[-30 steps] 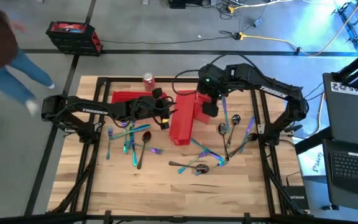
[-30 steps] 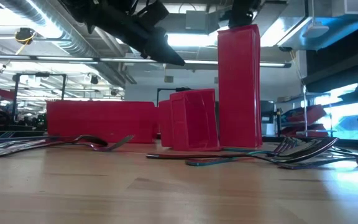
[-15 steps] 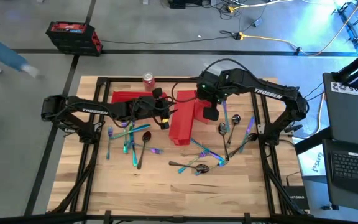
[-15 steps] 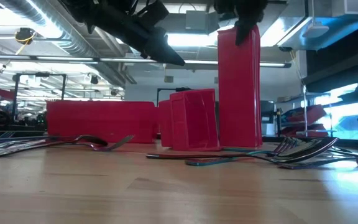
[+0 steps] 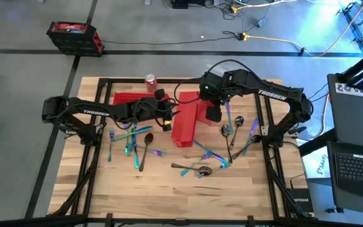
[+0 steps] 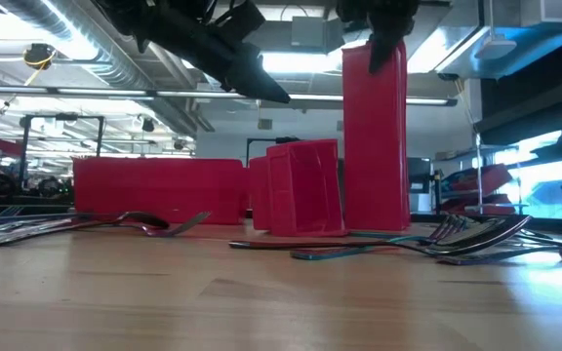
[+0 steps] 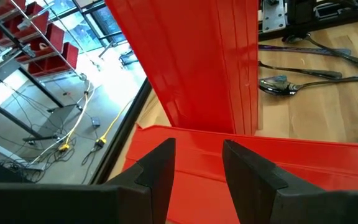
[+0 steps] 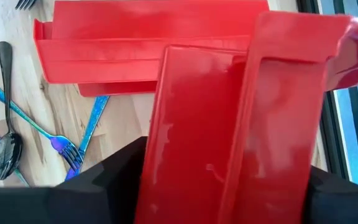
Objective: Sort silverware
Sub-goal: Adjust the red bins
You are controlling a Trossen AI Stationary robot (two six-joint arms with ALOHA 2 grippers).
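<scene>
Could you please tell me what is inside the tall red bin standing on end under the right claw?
Nothing can be told: the upright red bin shows only closed walls, with the right claw at its top. The silverware in view lies on the table.
</scene>
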